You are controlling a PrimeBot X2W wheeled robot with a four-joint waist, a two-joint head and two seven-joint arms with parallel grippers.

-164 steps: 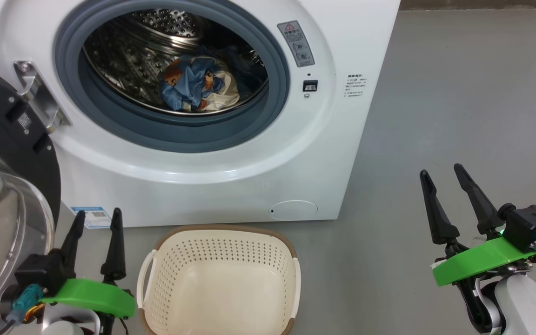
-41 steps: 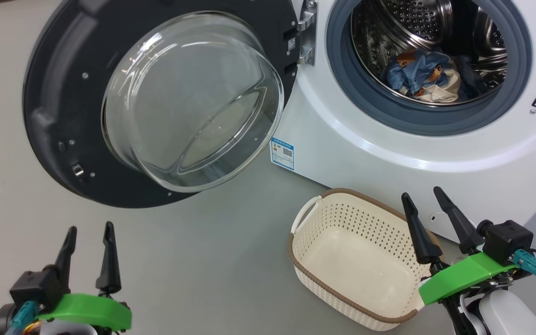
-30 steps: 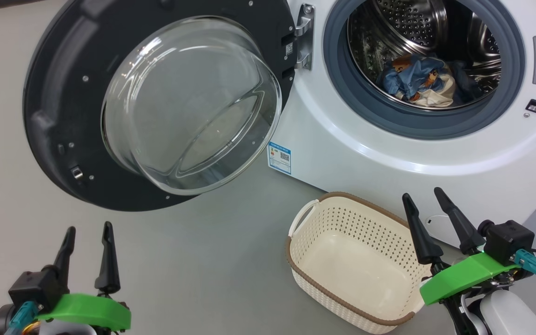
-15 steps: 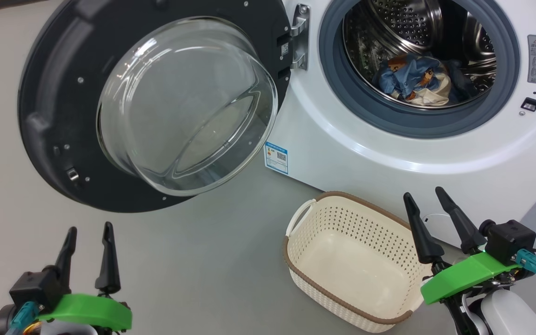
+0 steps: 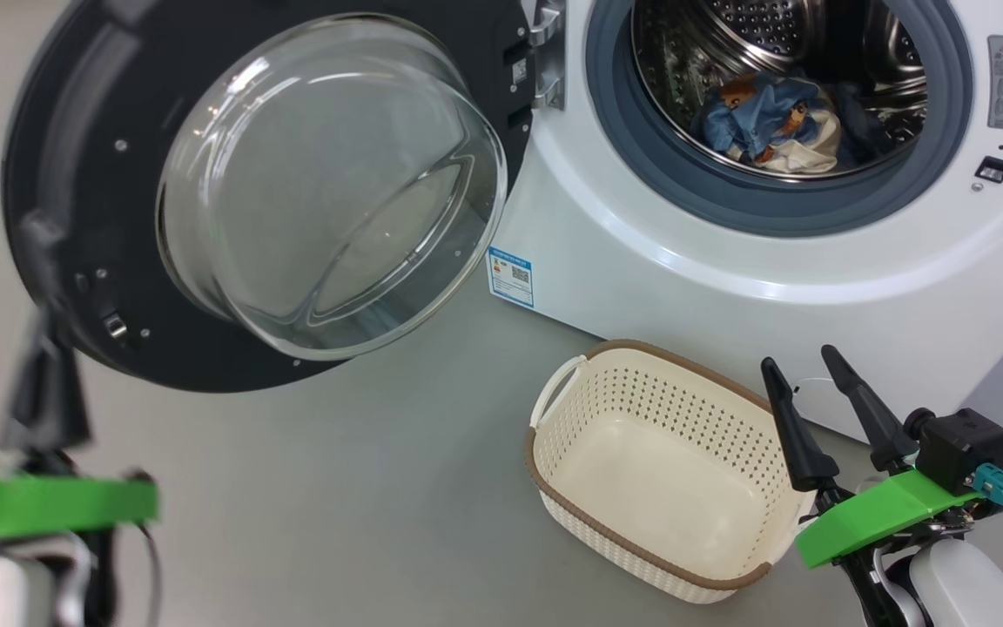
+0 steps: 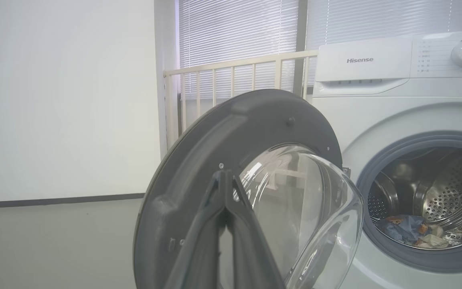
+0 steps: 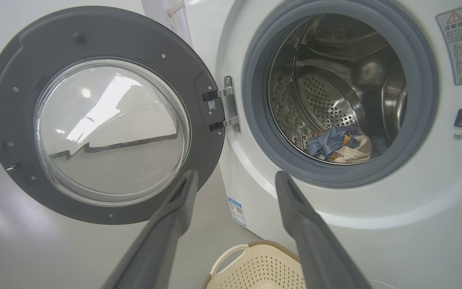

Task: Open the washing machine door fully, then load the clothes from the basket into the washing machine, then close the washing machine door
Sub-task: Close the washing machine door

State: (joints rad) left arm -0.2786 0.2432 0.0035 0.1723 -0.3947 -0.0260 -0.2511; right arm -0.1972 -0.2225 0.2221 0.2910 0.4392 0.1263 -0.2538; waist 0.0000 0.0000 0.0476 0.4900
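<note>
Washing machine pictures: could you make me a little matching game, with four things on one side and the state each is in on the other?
Things:
1. clothes
2. basket
3. washing machine door
4. left gripper

States:
A. empty, standing on the floor
B. shut, holding nothing
C. swung wide open
D. lying in the drum

Pairs: 1-D, 2-A, 3-C, 4-B
</note>
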